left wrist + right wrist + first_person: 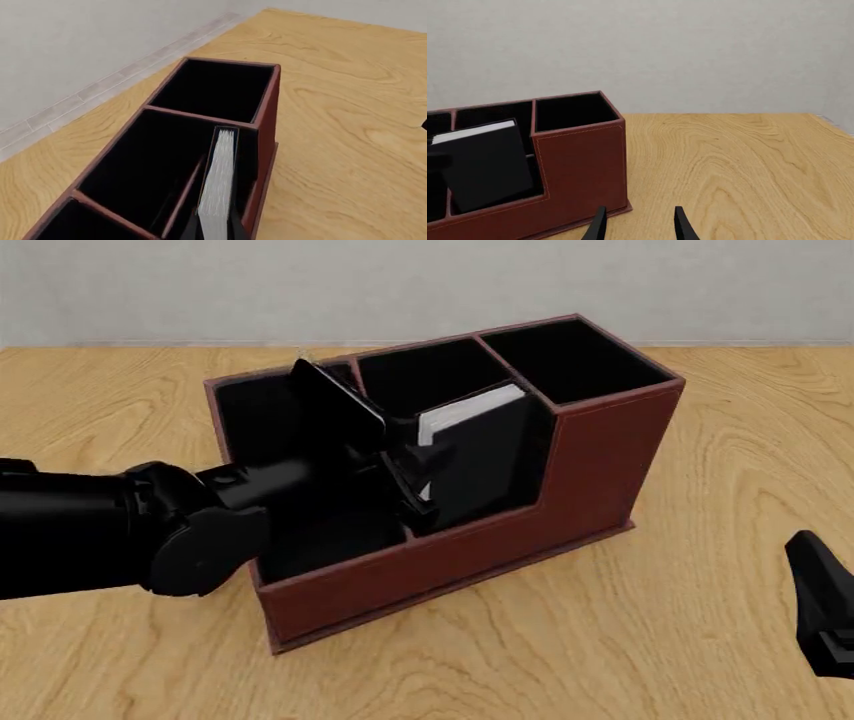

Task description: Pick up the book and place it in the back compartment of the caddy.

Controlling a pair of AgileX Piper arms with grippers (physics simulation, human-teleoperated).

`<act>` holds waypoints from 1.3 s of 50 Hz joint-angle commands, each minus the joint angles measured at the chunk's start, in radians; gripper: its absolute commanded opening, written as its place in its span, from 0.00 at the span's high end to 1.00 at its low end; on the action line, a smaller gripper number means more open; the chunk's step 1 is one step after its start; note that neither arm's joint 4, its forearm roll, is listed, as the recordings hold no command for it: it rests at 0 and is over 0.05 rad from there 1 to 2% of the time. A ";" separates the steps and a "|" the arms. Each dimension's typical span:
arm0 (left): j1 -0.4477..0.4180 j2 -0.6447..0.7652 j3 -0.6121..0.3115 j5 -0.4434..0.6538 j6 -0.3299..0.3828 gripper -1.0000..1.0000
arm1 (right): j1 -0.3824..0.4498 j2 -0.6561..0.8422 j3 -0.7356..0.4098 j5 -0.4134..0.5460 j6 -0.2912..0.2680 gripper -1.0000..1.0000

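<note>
Front view: book upright in caddy centre bay.

The black left gripper and small black white-paged book fill the reddish-brown leather-like caddy's centre bay; bare wooden tabletop surrounds it.

Front cam: fixed, high behind the arms, looks forward and down at the whole caddy on the tabletop. Left wrist cam: fairly close, slanting down across the bays. Right wrist cam: low, level over its jaws, caddy ahead to one side. All three share caddy and book.
</note>
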 commanded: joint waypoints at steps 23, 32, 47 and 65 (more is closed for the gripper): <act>0.016 0.048 0.010 -0.029 -0.004 0.00 | 0.000 0.000 0.000 0.000 0.000 0.00; 0.016 0.047 0.014 -0.034 -0.002 0.00 | 0.000 0.000 0.000 0.000 0.000 0.00; 0.014 0.024 0.025 -0.028 -0.011 0.00 | 0.000 0.000 0.000 0.000 0.000 0.00; 0.011 -0.088 0.069 0.006 -0.021 0.00 | 0.000 0.000 0.000 0.000 0.000 0.00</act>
